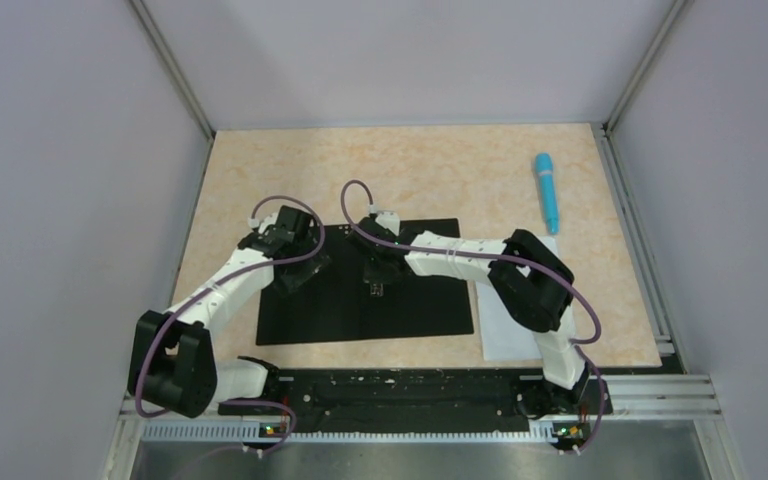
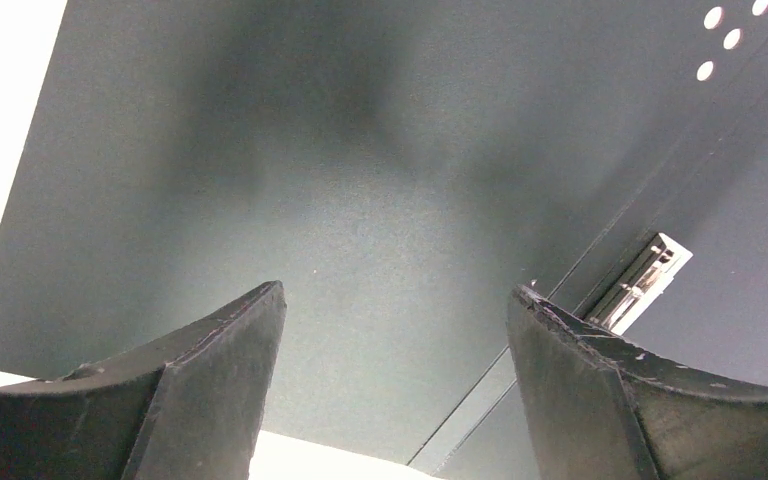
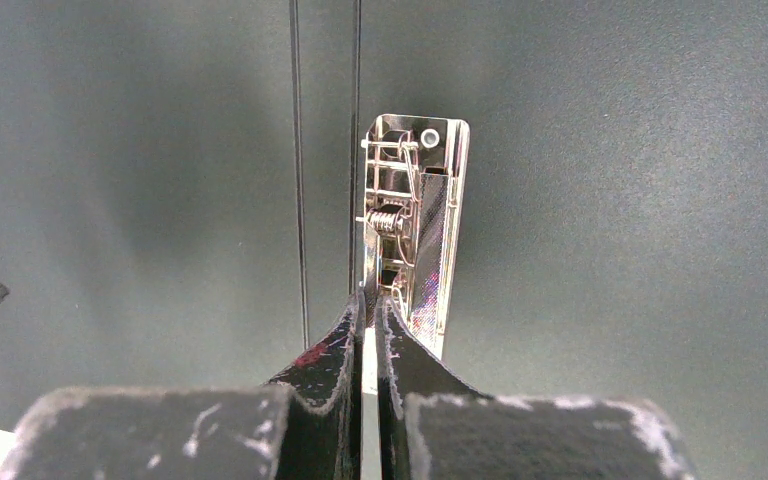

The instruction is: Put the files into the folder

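The folder [image 1: 420,300] lies open and flat in the middle of the table, black inside up. It fills the left wrist view [image 2: 360,150] and the right wrist view [image 3: 610,200]. A metal clip [image 3: 415,200] sits at its spine and also shows in the left wrist view [image 2: 645,280]. My right gripper [image 1: 378,285] [image 3: 370,300] is shut on a thin silver part of that clip. My left gripper [image 1: 295,275] [image 2: 395,290] is open and empty, low over the folder's left half. The white files [image 1: 515,335] lie to the right of the folder, partly under my right arm.
A blue toy microphone lies at the back right of the table. Grey walls close in the left, back and right sides. A black rail [image 1: 410,390] runs along the near edge between the arm bases.
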Controlling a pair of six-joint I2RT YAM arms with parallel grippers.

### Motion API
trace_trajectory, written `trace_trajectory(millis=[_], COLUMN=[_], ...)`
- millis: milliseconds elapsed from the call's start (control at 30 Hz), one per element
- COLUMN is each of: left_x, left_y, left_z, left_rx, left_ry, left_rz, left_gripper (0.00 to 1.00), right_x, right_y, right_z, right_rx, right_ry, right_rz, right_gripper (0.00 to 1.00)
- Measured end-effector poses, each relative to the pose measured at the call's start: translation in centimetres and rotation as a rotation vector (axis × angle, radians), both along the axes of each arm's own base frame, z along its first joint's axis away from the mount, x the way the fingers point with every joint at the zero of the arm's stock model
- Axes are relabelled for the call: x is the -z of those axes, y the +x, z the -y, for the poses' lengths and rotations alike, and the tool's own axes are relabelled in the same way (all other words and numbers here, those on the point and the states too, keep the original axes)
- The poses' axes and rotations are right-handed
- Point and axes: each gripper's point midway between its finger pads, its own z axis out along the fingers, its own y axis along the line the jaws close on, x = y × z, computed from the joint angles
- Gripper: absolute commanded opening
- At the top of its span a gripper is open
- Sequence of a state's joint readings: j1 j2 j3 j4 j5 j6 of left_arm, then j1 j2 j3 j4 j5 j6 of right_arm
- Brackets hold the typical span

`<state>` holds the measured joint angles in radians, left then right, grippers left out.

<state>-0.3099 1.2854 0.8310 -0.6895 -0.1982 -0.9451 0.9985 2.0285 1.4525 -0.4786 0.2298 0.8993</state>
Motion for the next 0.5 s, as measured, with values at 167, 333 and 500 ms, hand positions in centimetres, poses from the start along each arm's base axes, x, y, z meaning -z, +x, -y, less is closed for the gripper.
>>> trace_trajectory(millis=[167, 333, 500], left_x=[1.3, 3.4, 4.4], left_y=[-0.7, -1.8, -2.1], left_z=[-0.2, -0.3, -0.6], left_rx=[-0.018, -0.041, -0.072], left_ry=[0.005, 0.01, 0.023], left_rz=[-0.041, -0.111, -0.147], left_gripper=[0.86, 0.86, 0.85], right_x=[0.1, 0.1, -0.3], right_y=[-0.2, -0.9, -1.5], right_z=[-0.2, 0.1, -0.1], right_rx=[-0.053, -0.092, -0.117], right_ry=[0.005, 0.006, 0.023], right_rz=[0.012, 0.006, 0.004], right_gripper=[0.0, 0.17, 0.41])
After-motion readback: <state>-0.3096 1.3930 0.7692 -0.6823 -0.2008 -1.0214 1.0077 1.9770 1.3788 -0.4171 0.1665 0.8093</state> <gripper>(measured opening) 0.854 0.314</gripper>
